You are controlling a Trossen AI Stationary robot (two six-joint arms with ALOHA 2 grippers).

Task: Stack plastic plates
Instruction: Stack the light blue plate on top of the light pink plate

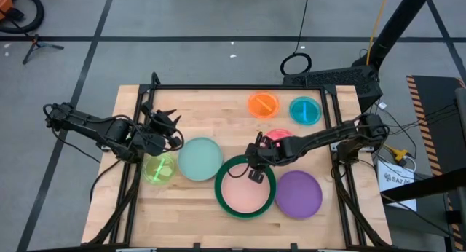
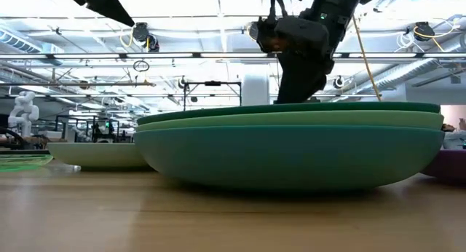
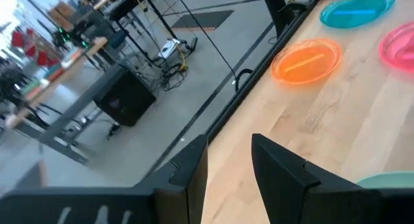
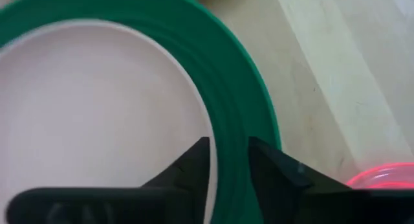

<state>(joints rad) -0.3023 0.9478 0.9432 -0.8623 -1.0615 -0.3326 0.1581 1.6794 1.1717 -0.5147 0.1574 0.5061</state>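
A stack of large plates sits near the table's front: dark green on top, light green under it, teal at the bottom. A pink plate lies inside the dark green one. My right gripper is open, with its fingers just over the stack's far rim beside the pink plate's edge. My left gripper is open and waits over the table's left part, above bare wood. Mint, yellow-green, purple, orange, small teal and magenta plates lie singly on the wood. My right gripper comes from above, pointing down at the dark green plate's far rim, which shows in the gap between the fingers. Whether the fingertips touch the rim or the pink plate cannot be told.
The right arm lies across the magenta plate. The mint plate stands left of the stack and the purple plate right of it. Bare wood shows along the near edge and far left part.
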